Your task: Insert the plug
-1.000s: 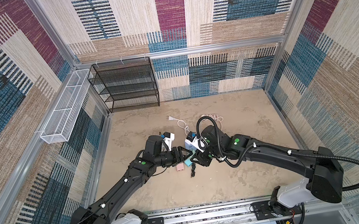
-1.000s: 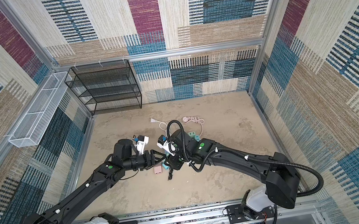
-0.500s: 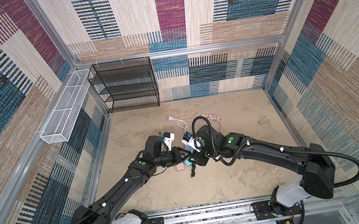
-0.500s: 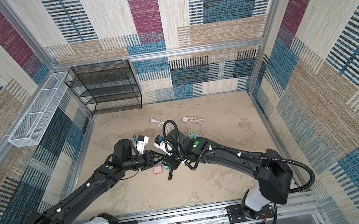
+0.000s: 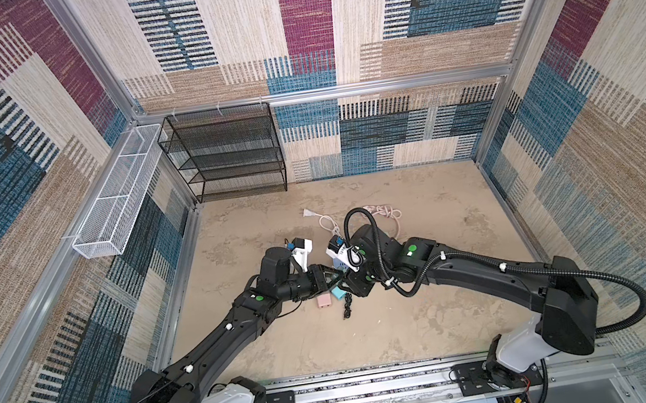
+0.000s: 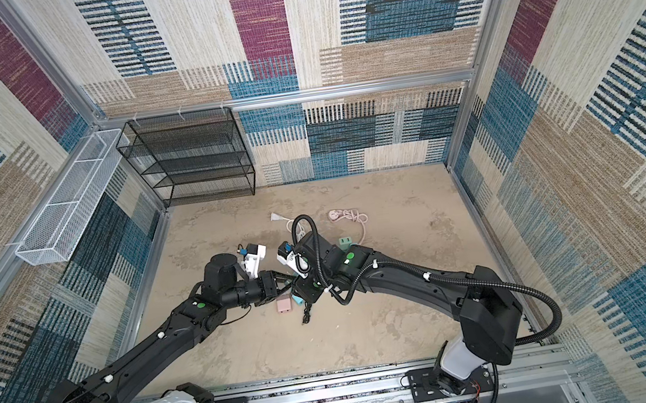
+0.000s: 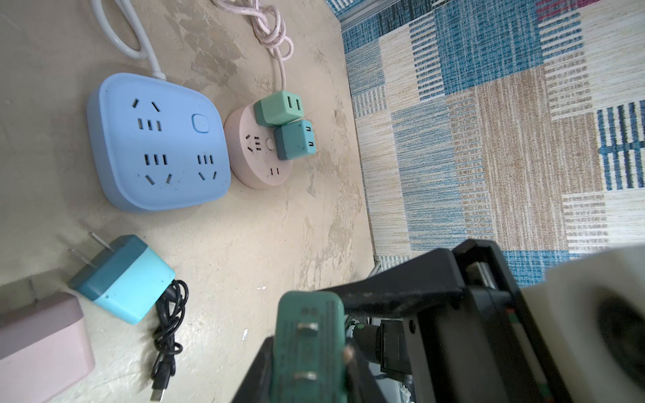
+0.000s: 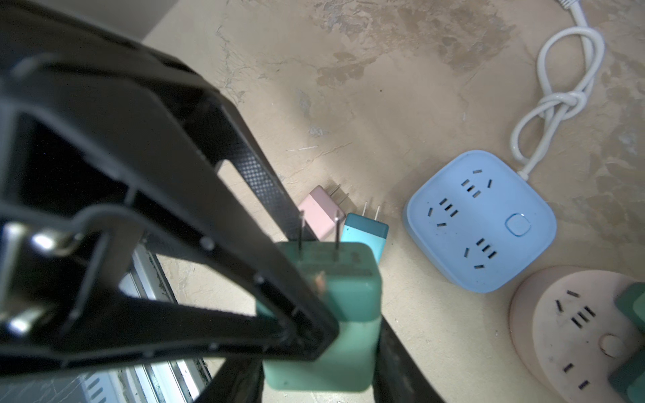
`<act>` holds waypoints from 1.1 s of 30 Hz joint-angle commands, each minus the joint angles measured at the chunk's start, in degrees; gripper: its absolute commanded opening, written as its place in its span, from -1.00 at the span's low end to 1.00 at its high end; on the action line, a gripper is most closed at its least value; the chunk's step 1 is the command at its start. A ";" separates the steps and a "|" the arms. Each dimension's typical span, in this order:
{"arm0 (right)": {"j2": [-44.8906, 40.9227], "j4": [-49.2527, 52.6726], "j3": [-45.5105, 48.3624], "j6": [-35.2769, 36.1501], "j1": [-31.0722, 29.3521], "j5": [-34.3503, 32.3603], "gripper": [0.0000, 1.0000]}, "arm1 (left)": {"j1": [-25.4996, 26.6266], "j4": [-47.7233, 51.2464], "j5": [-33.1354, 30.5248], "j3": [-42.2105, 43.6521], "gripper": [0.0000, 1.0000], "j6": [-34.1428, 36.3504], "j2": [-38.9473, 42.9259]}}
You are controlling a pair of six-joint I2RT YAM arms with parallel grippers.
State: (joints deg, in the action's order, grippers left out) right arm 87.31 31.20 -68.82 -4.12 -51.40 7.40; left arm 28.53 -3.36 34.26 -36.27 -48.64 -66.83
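We are clenching the left pincer [image 5: 327, 280] on the green plug [image 7: 307, 345], holding it above the tabletop [image 7: 265, 237]. The right pincer [image 5: 349, 285] is crowding alongside; we cannot tell its grip. Bare surface is lying toward the blue socket block [image 7: 157, 139].

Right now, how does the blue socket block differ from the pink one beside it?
The blue socket block is squarish; the pink socket block is round and smaller. The blue one's sockets are all empty; the pink one carries two green adapters. The blue one trails a white cord, the pink one a pink cord. Both lie flat on the table, sockets facing up.
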 commanded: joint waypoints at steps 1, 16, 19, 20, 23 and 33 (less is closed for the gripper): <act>-1.82 -4.99 0.05 -3.34 0.24 -4.20 0.14 | -0.49 -1.50 -5.92 2.10 -1.00 -3.51 1.44; -8.81 -19.91 6.61 -21.51 3.74 -12.18 0.24 | -1.87 -19.66 -19.10 2.03 -1.00 -16.66 4.15; -10.24 -23.88 8.93 -25.07 5.93 -9.23 0.23 | -1.82 -24.11 -18.25 1.76 -1.00 -19.24 2.57; -10.87 -25.99 10.04 -26.44 6.87 -6.83 0.22 | -1.82 -24.85 -17.88 1.63 -1.00 -19.76 2.10; -12.68 -31.77 12.77 -29.17 8.13 -1.81 0.15 | -1.82 -26.44 -17.89 2.08 -1.00 -20.76 1.70; -16.29 -45.01 20.64 -37.34 8.93 1.19 0.02 | -1.47 -31.13 -16.24 2.47 -1.00 -20.44 0.73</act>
State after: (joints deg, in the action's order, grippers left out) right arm 72.62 -5.37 -50.41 -36.91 -42.72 7.05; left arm 26.85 -29.93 16.95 -33.58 -68.79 -66.11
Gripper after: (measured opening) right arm 0.519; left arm 0.321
